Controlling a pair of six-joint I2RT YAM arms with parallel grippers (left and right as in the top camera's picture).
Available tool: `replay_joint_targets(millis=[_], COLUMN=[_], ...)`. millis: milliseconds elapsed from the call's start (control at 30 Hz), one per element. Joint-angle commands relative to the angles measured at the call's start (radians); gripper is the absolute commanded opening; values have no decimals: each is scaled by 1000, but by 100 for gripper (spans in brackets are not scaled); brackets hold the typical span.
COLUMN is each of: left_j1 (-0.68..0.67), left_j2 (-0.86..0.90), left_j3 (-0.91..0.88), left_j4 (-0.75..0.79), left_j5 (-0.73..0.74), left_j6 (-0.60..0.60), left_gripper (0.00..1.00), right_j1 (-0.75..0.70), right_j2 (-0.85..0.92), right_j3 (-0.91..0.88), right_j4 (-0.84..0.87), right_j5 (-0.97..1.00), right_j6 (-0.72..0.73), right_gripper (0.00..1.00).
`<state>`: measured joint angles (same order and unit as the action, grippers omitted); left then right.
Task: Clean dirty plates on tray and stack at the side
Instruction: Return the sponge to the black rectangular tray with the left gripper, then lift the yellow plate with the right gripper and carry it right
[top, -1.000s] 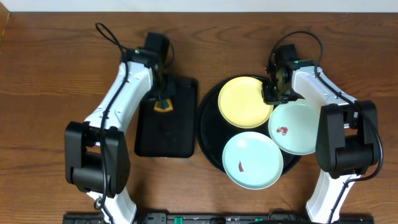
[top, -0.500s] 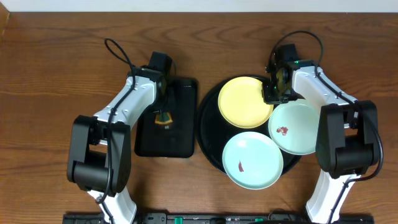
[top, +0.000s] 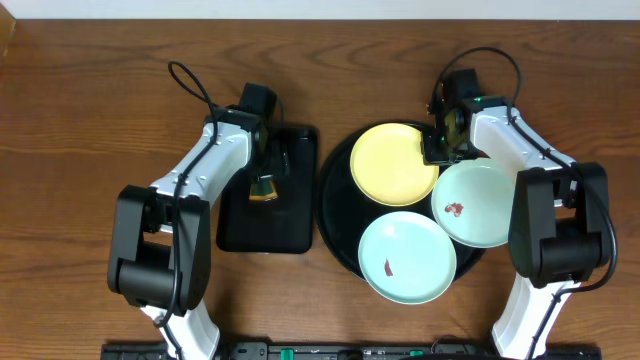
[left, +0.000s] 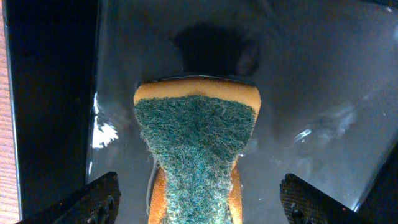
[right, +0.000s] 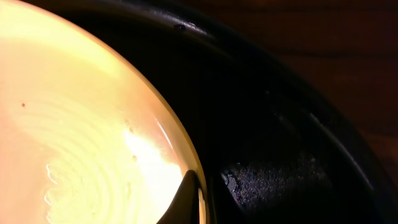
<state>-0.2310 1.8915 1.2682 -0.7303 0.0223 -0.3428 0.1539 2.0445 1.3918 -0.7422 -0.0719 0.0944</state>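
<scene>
Since the earlier frame, left gripper (left: 203, 200) has opened wide, straddling the sponge (left: 196, 143) on the rectangular tray (top: 240, 225). Round tray (top: 338, 218) holds all three plates (top: 405, 257) (both mint ones smeared). Right gripper (right: 199, 199) is pinched on the yellow plate (top: 393, 163) rim. Step in hand, probably: fetching the sponge — next, close on it squarely, then carry it across.

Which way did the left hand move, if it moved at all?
Yes. Against the small tray, the left hand came a little toward the near edge, closer to the robot's base.
</scene>
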Motion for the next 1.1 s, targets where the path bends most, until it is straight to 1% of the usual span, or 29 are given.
replay_joint_targets(millis=[0,67,233,433,800,933,1067], left_j1=[-1,-1,-1,-1,-1,-1,-1], left_j2=[6,6,6,6,6,6,6], left_j3=[-4,-4,-4,-4,-4,-4,-4], left_j4=[-1,-1,-1,-1,-1,-1,-1], left_j5=[-12,-12,-12,-12,-12,-12,-12], left_j6=[2,2,2,2,2,2,2], left_gripper=[83,88,89,89,89,89,90], right_j1=[5,5,5,5,5,19,70], right_j2=[9,9,9,-13,-231,-303,-357], right_j3=[-8,-8,0,66,87,87,87], right_j4=[2,2,9,-21,-42,-68,-86], right_j5=[11,11,12,12,42,119,232], right_j6=[1,1,-6,-6,-67,-66,-67], right_gripper=[4,1,1,1,1,1,1])
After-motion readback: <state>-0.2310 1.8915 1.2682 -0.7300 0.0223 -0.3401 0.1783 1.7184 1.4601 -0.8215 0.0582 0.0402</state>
